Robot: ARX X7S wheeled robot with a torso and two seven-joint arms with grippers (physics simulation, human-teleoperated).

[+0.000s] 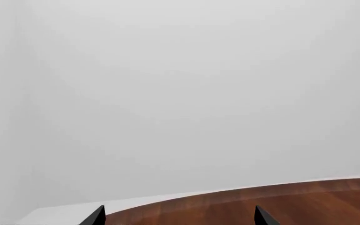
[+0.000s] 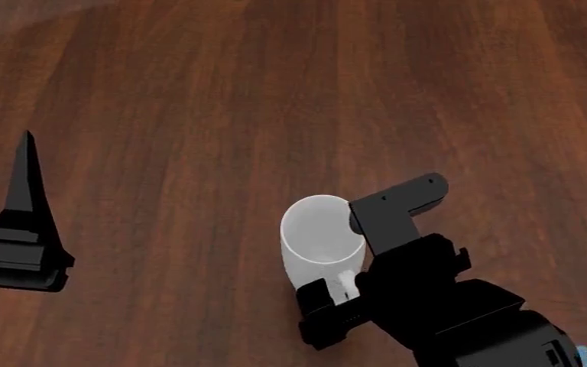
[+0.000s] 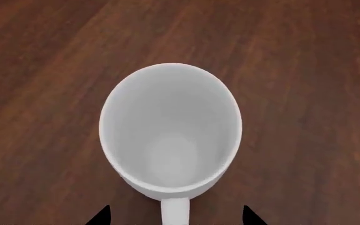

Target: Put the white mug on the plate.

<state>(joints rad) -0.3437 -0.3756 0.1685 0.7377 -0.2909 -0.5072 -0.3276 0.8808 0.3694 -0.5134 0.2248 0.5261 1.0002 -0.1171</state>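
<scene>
head overhead, right wrist above mug (image 3: 170, 131)

Upright glossy white mug (image 2: 319, 237), mouth open, handle toward the robot.

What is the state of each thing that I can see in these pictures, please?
white mug: upright on the table, empty, handle between the right gripper's fingers.
right gripper: open around the mug's handle, not closed on it.
left gripper: open, holding nothing, away from the mug.
table: brown wood; no plate visible in any view.
</scene>
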